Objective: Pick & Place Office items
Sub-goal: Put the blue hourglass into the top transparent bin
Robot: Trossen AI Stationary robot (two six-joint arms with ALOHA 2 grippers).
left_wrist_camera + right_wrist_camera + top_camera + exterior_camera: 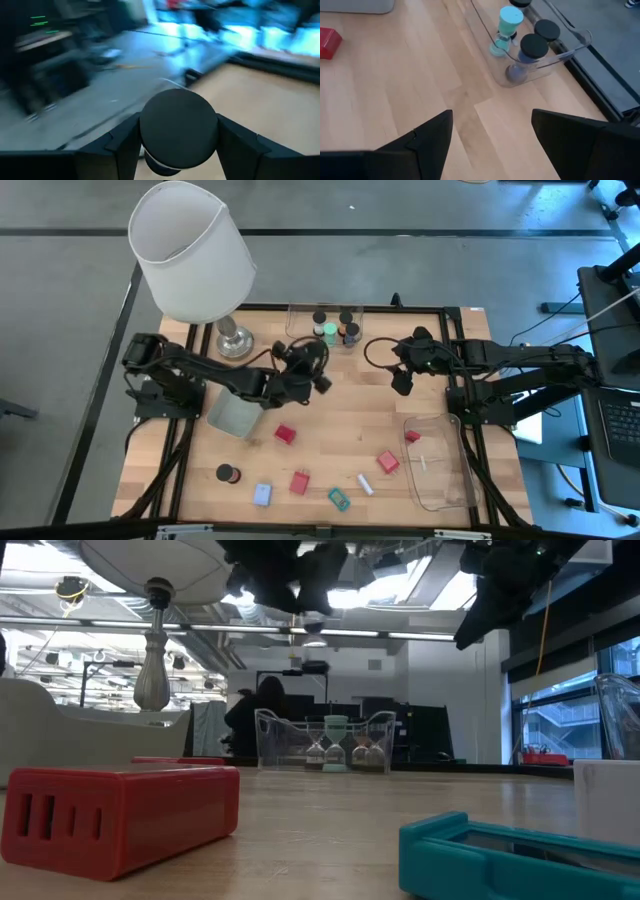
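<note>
Cylinder gripped, carried high toward the rear tray

You have the left end effector (177,150) closed on a dark round cylinder (178,131), raised clear of the tabletop (340,405) so it passes over the loose pieces. The clear tray (297,317) at the far edge already holds several cylinders, so that looks like its destination. Your right end effector (492,145) waits near that tray, fingers apart and empty. Red blocks (285,434) and clips lie nearer the front.

Two matte-black jointed arms on black frame bases, each trailing looped black cables. The left pincer (322,380) and right pincer (401,383) end in broad, flat, angular black fingers (427,137) with wedge-shaped tips.
</note>
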